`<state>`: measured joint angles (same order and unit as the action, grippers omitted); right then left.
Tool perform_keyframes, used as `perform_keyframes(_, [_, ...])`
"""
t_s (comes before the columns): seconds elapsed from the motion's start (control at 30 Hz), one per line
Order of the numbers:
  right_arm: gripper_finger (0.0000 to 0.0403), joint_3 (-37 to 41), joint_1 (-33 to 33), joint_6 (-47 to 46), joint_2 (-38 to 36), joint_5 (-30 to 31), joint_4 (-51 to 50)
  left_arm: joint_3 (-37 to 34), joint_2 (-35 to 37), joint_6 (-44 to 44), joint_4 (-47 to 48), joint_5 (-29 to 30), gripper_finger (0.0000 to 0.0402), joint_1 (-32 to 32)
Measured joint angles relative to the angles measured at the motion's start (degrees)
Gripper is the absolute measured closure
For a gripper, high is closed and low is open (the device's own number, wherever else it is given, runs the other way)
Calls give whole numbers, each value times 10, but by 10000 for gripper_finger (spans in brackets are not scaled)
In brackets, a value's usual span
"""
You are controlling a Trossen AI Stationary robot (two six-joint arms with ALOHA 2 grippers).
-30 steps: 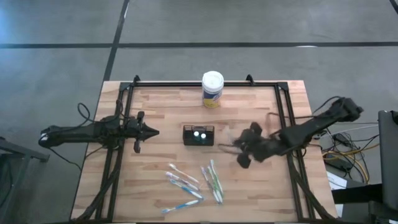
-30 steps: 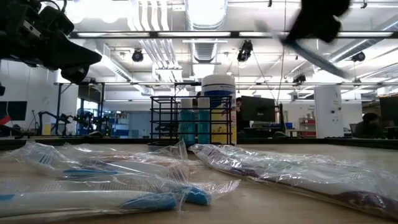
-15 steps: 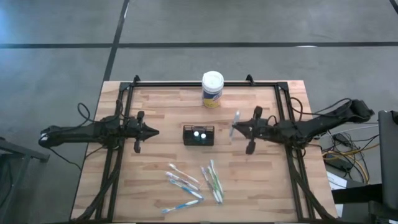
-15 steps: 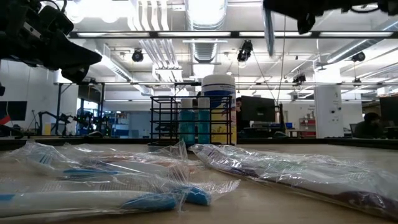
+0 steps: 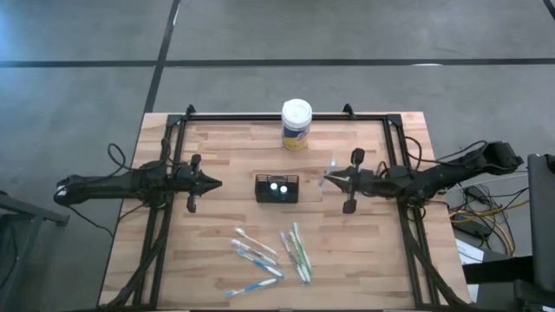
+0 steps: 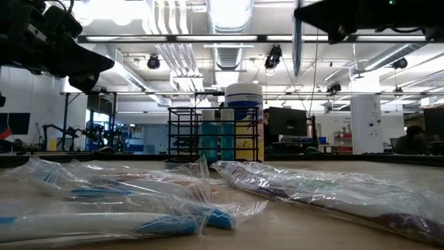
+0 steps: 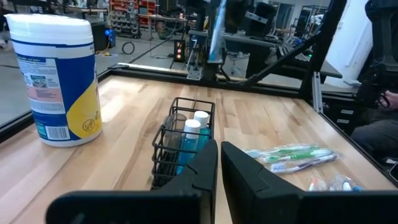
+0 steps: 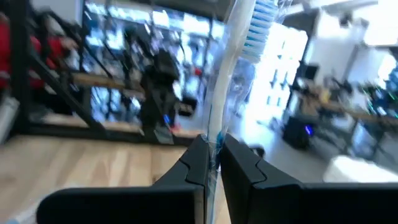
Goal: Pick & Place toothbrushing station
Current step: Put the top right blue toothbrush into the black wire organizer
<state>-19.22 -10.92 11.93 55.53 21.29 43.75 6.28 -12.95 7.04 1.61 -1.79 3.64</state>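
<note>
Right gripper (image 5: 332, 179) is up off the counter (image 5: 225, 156), right of centre, clenched on a wrapped toothbrush (image 8: 231, 87); the brush stands roughly upright between the fingers (image 8: 239, 168), blue-and-white bristle head at the top. In the low view that brush (image 6: 297, 38) hangs vertical above and to the right of the toothbrushing station. Left gripper (image 5: 215, 183) waits over the left part of the counter, pointing at the station, fingers (image 7: 202, 171) closed with only a thin gap and nothing in them. Toothbrushing station (image 5: 277, 188) sits near the counter's middle, between the two grippers and apart from both: black wire caddy, upright, with two blue tubes with white caps (image 7: 193, 134) standing inside. White-lidded canister with a yellow-and-blue label (image 5: 296, 124) stands at the far edge, behind the station, not touching it. Loose wrapped toothbrushes (image 5: 269, 255) lie scattered on the near side of the counter, in front of the station, well clear of it.
</note>
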Motion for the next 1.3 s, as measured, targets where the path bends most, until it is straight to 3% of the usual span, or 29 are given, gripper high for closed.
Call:
perform_keyframes(0.17, [385,46,43,17,49,-24,161,0,0,2,0,16,376,0])
perform_keyframes(0.3, [385,53,83,8,126,-91,293,0,0,6,0,22,376,0])
perform_keyframes(0.57, [385,-41,115,5,278,-138,299,0,0,5,1,44,376,0])
perform_keyframes(0.8, [385,-75,128,7,377,-140,382,0,-1,6,18,43,376,0])
perform_keyframes(1.07, [385,-70,141,-22,448,-139,424,0,-1,6,30,43,376,0])
perform_keyframes(1.3, [385,-66,141,-23,465,-136,428,0,-1,6,30,43,376,0])
